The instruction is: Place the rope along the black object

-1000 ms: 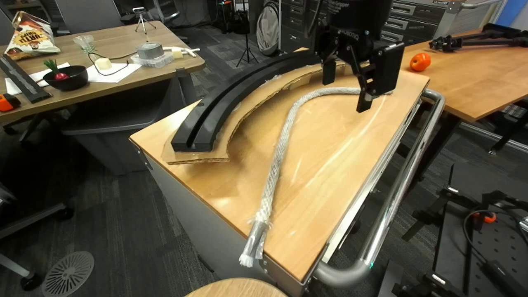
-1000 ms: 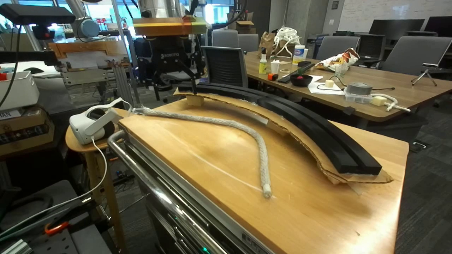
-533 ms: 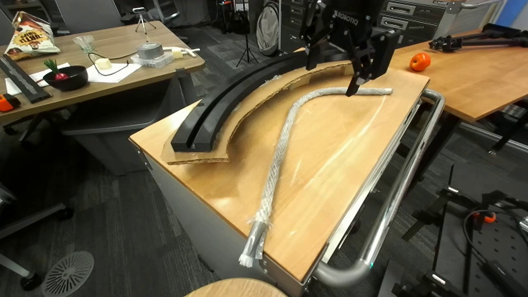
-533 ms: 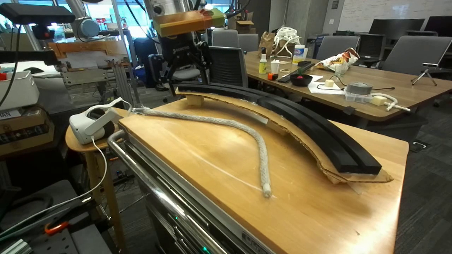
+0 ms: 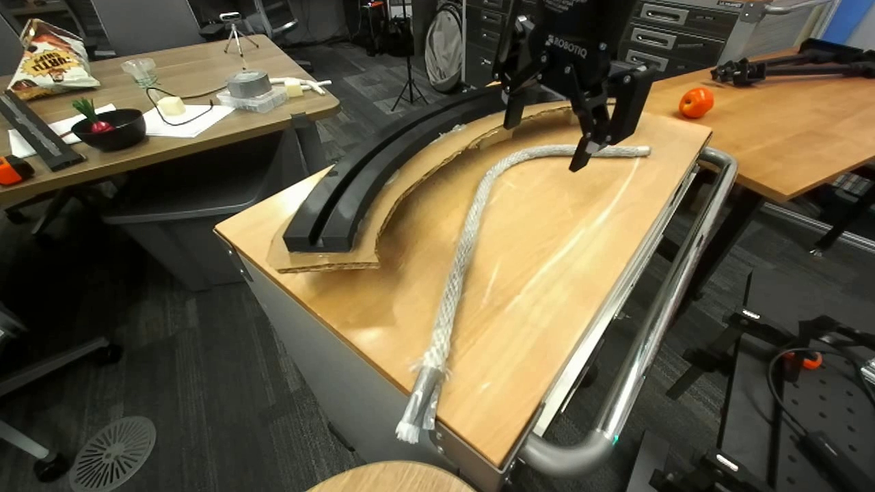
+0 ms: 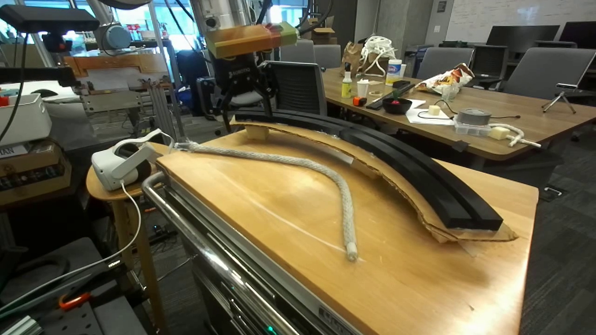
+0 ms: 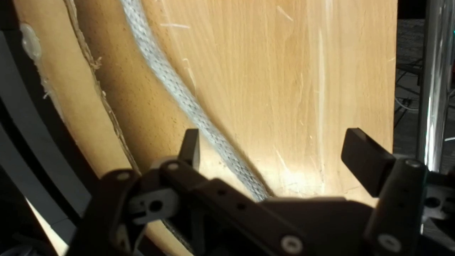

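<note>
The rope (image 5: 472, 232) lies in a curve on the wooden tabletop, with a taped, frayed end over the table edge; it also shows in an exterior view (image 6: 347, 200) and the wrist view (image 7: 177, 90). The black object (image 5: 359, 198), a grooved arc, is mounted beside it on cardboard and shows in an exterior view (image 6: 405, 158) and the wrist view (image 7: 39, 142). My gripper (image 5: 545, 141) is open and empty above the rope's straighter part, toward its taped end. In the wrist view the gripper (image 7: 275, 147) has the rope passing beneath, nearer its left finger (image 7: 191, 145). The gripper body hides the rope's taped end there.
The cardboard base (image 6: 393, 179) rises above the tabletop and edges the black object. A metal rail (image 5: 646, 372) runs along the table's side. A white headset (image 6: 123, 160) sits on a stool. An orange fruit-like object (image 5: 696, 102) lies on another table.
My gripper has turned and shifted slightly toward the black object's side; it rose, then came down a little over the last half second. The rope and black object have not moved.
</note>
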